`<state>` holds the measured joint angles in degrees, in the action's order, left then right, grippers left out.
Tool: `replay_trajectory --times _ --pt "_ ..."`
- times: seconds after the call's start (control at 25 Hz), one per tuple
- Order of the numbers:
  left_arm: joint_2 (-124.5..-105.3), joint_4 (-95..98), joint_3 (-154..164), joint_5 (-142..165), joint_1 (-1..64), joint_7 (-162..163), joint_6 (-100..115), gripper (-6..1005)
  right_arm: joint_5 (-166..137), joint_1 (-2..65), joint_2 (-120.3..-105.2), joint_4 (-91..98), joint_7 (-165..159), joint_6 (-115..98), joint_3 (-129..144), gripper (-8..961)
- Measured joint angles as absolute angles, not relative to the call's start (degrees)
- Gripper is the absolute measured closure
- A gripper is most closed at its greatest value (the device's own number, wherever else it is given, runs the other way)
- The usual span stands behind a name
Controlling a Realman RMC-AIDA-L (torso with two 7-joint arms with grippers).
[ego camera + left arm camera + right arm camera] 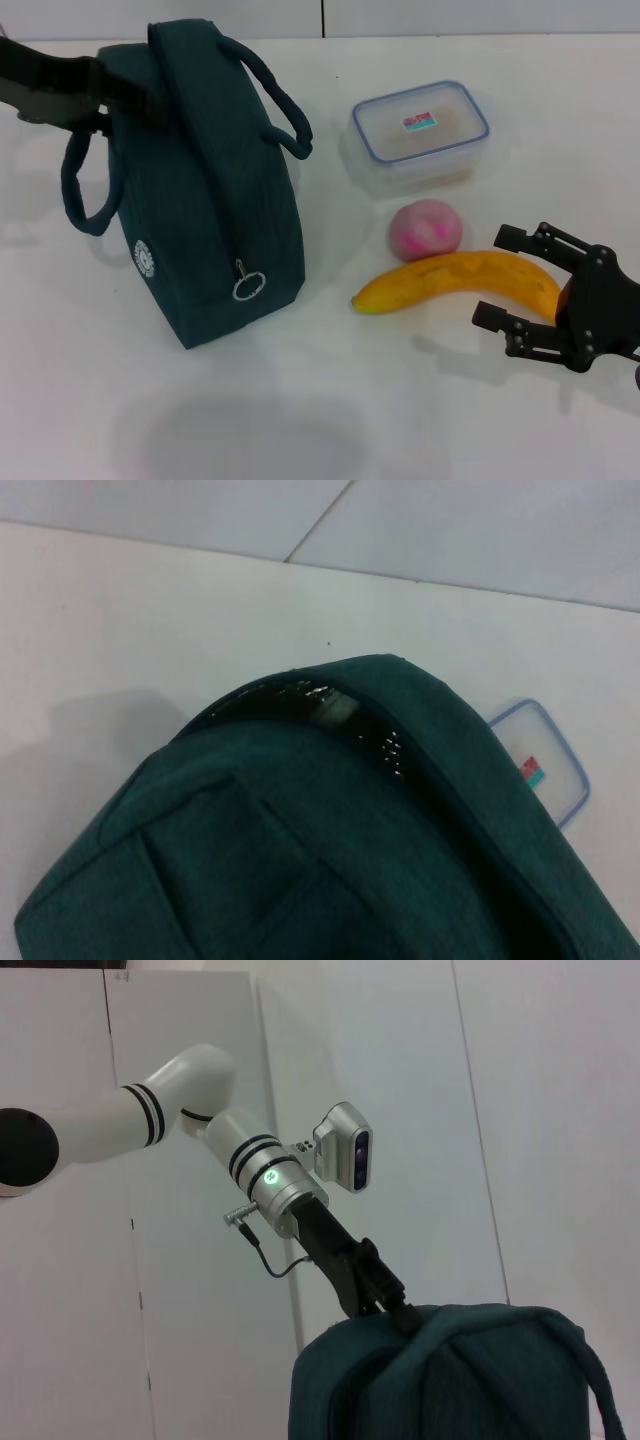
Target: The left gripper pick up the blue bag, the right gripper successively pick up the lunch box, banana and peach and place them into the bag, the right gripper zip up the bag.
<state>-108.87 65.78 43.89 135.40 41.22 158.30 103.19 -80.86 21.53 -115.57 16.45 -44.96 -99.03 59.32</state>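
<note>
The blue bag (210,200) stands on the white table at the left, with its ring zipper pull (247,285) facing me. My left gripper (115,88) is still open at the bag's far top end; the right wrist view shows it (390,1300) at the bag's top (450,1380). In the left wrist view the bag (300,860) gapes slightly and silver lining (325,705) shows. The lunch box (420,135) sits at the back right, lid on. The peach (425,230) lies in front of it, and the banana (450,278) in front of the peach. My right gripper (490,277) is open, its prongs either side of the banana's right end.
The bag's two loop handles (285,110) hang out to its left and right sides. The table's far edge (450,38) meets a grey wall. A corner of the lunch box (545,765) shows beside the bag in the left wrist view.
</note>
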Motion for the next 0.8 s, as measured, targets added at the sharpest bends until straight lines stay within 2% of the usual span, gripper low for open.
replay_trajectory --times 0.12,0.24,0.32,0.56,0.8 --pt "-108.93 65.61 43.66 134.65 40.85 155.74 103.03 257 -80.85 21.53 -115.57 16.39 -45.06 -99.18 59.19 120" --pt "-109.78 67.12 43.64 131.72 39.92 151.4 103.0 354 -80.85 21.53 -115.57 16.38 -45.22 -99.22 59.07 121" --pt "-109.89 67.33 43.64 130.61 39.69 151.1 103.0 589 -80.85 21.53 -115.57 16.36 -45.23 -99.22 59.07 122" --pt "-109.79 67.23 43.83 130.3 39.64 151.49 103.0 830 -80.53 21.53 -115.57 15.86 -45.26 -99.33 59.0 125" --pt "-109.83 67.09 44.16 130.8 39.87 151.61 103.02 902 -79.44 21.53 -115.58 15.5 -45.27 -99.34 59.17 127"
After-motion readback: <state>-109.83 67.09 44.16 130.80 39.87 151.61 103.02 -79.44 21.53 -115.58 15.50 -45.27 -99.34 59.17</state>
